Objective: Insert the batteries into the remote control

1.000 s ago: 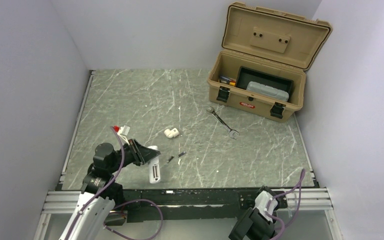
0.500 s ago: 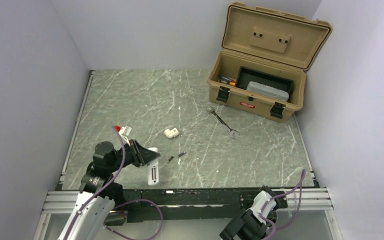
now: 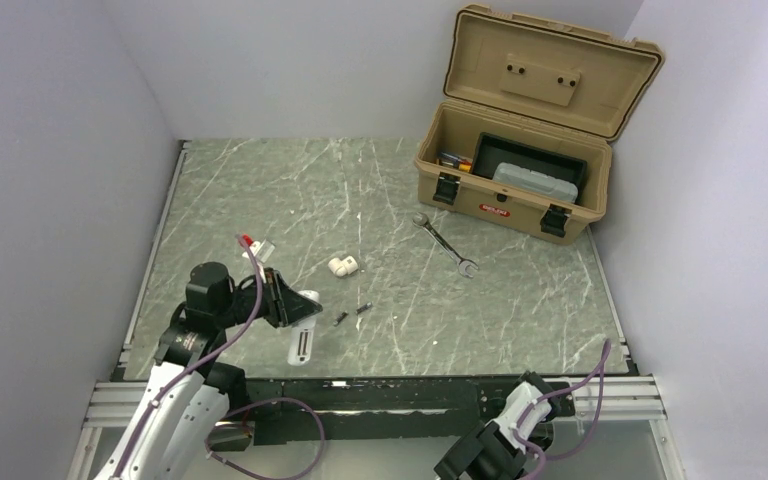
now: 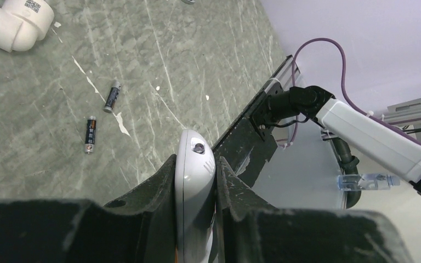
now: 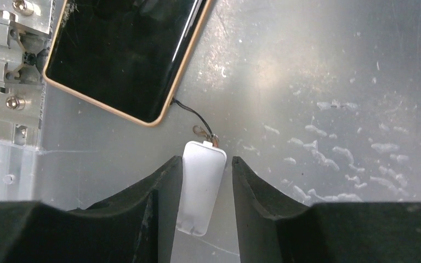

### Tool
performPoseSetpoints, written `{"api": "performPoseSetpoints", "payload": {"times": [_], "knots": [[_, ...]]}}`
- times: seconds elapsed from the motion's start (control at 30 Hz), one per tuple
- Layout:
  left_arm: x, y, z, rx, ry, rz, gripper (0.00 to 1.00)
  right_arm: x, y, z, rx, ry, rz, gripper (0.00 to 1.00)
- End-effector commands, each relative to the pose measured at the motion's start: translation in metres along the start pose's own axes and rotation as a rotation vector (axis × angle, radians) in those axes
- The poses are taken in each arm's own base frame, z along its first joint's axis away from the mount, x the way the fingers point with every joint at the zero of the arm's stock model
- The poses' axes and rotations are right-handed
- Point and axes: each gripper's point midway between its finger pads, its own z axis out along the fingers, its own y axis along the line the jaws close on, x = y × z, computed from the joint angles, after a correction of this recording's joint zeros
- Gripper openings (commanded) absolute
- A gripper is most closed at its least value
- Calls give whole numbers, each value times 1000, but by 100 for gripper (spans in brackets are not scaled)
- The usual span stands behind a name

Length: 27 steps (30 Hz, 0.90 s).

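Gripping the remote control point(image 3: 301, 346) by its edges, your left gripper point(image 4: 195, 162) has both fingers clamped on the white body, near the front edge of the marbled tabletop point(image 3: 260, 200). Both batteries point(image 4: 90, 134) lie loose on that top, slightly apart, just right of the remote and nearer you than the white pipe elbow point(image 4: 13, 24). Right gripper point(image 5: 205, 162) sits near table level; a small flat white piece point(image 5: 200, 197) lies between its fingers. They do not pinch it yet.

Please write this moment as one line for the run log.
left fingers: shut on remote control | right fingers: around small white piece, not gripped yet | batteries: both loose on table
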Motion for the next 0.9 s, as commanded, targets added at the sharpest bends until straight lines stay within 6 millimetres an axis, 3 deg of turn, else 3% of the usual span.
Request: {"api": "performPoseSetpoints", "payload": {"times": [0.0, 0.2, 0.4, 0.53, 0.6, 0.73, 0.87], "knots": [[-5, -11, -4, 52, -35, 58, 0, 67, -13, -10, 65, 205, 38, 40], [-5, -10, -4, 41, -28, 53, 0, 84, -17, -17, 93, 229, 97, 38], [-7, -8, -3, 34, -35, 52, 0, 95, -23, -21, 123, 245, 139, 21], [-7, -7, -3, 28, -39, 53, 0, 97, -29, -23, 148, 238, 162, 18], [-7, -7, -3, 24, -39, 53, 0, 102, -38, -26, 180, 245, 172, 16], [-6, -6, -4, 18, -41, 51, 0, 111, -57, -34, 233, 251, 212, 0], [-6, -5, -4, 14, -46, 42, 0, 109, -81, -46, 308, 216, 260, 0]]}}
